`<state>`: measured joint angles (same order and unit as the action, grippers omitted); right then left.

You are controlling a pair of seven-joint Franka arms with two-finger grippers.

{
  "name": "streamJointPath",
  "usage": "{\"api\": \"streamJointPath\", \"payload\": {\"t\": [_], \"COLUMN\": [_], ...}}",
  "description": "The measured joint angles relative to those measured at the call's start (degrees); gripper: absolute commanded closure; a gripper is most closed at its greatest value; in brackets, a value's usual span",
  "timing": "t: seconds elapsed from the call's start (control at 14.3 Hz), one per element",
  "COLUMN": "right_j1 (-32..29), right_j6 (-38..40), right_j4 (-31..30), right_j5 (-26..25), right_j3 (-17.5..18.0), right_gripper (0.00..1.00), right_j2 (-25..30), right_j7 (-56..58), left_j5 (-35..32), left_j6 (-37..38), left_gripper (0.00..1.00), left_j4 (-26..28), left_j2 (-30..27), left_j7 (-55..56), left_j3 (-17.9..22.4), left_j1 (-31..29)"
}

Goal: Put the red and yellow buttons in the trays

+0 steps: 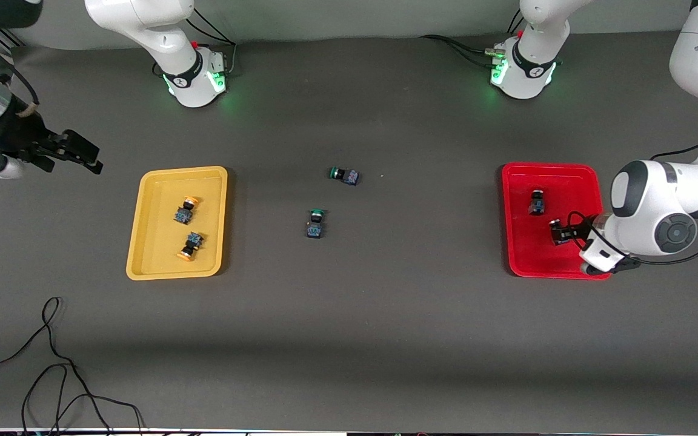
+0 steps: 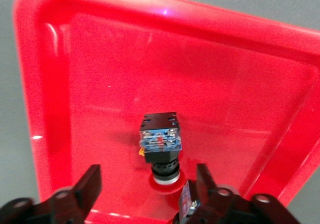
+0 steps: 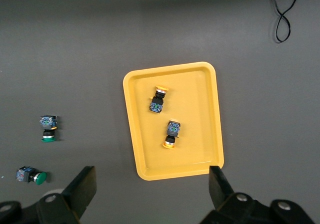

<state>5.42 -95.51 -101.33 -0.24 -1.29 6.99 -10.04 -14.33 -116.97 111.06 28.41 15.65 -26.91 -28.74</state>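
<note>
Two green-capped switches (image 1: 316,223) lay mid-table between trays. My left gripper (image 1: 558,232) was spread over the red tray (image 1: 521,254), one red button (image 2: 160,146) lying flat, cap toward my fingers. Right gripper (image 1: 79,154) spread, waiting.

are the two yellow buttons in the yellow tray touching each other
Apart. The right wrist view shows bare tray floor between one yellow button and the other yellow button in the yellow tray.
</note>
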Motion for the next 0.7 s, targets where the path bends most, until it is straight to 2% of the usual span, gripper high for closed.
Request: {"api": "streamJointPath", "payload": {"t": [0.21, 0.56, 0.7], "right_j1": [-0.4, -0.4, -0.5], "right_j6": [-0.1, -0.2, -0.2], "right_j4": [0.0, 0.0, 0.0], "right_j5": [0.0, -0.1, -0.1], "right_j3": [0.0, 0.0, 0.0], "right_gripper": [0.0, 0.0, 0.0], "right_j2": [-0.6, -0.7, -0.8], "right_j7": [0.1, 3.0, 3.3], "left_j5": [0.8, 7.0, 9.7], "left_j6": [7.9, 21.4, 24.8], "left_gripper": [0.0, 0.0, 0.0], "left_j4": [-4.3, -10.9, -14.6], "left_j2": [-3.3, -17.3, -20.8], "left_j7": [-0.4, -0.5, -0.5], "left_j3": [-1.2, -6.8, -7.6], "left_j1": [0.0, 0.7, 1.2]}}
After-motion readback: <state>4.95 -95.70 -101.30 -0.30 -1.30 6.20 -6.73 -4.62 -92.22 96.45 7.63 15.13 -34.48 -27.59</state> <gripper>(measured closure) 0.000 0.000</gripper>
